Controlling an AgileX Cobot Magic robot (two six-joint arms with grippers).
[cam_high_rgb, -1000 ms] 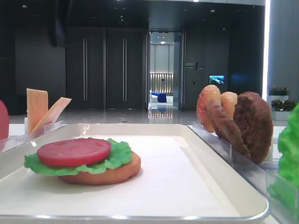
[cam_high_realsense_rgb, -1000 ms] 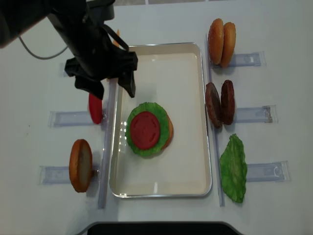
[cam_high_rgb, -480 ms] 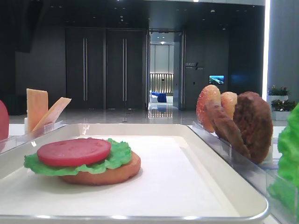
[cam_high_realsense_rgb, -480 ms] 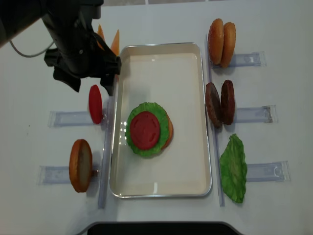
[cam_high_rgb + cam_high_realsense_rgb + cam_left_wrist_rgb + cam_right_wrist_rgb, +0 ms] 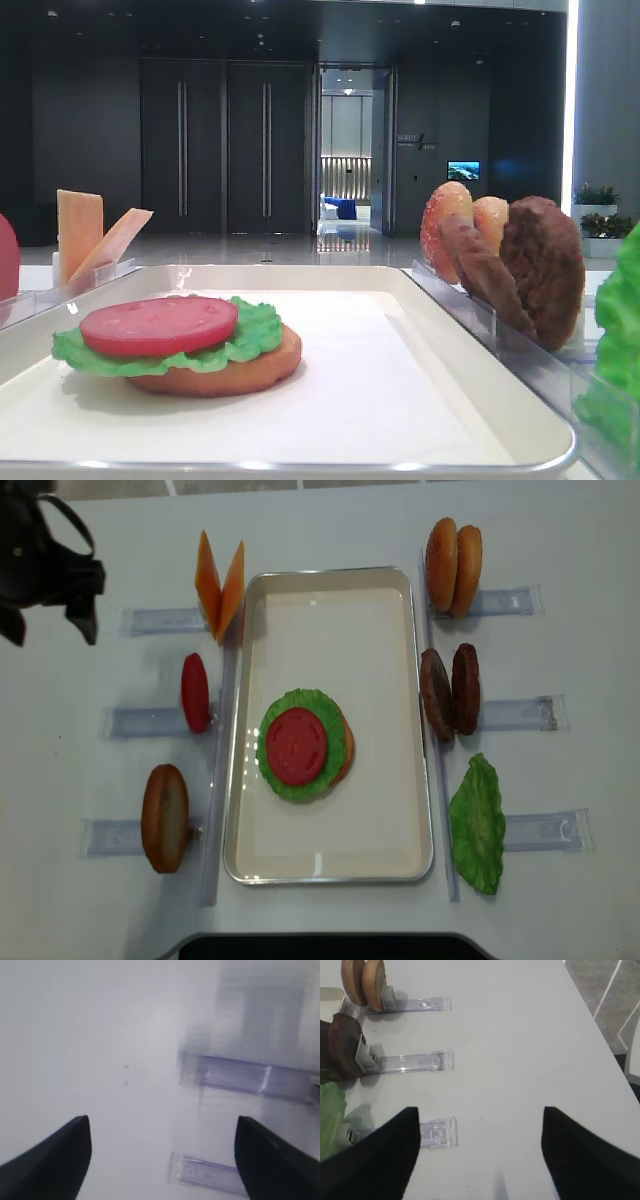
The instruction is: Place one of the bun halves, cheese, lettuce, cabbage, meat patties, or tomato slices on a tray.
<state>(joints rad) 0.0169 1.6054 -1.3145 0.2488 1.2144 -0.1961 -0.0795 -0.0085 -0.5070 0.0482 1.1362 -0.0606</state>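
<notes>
With both the left gripper [image 5: 50, 630] and the right gripper [image 5: 477, 1155] spread empty far from the tray [image 5: 395, 660], a careless reach could topple the racked cheese [image 5: 220, 585] beside it.

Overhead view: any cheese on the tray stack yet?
No. The stack in the tray is bun half, lettuce, tomato slice; both cheese slices stand outside it.

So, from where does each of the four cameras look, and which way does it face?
Low exterior: at table level, looks along the tray; no robot.
Overhead: straight down; left hand at the upper left.
Right wrist: down at the racks; right hand open.
Left wrist: blurred table; fingers apart.
Both exterior views share the tomato slice on the lettuce.
</notes>
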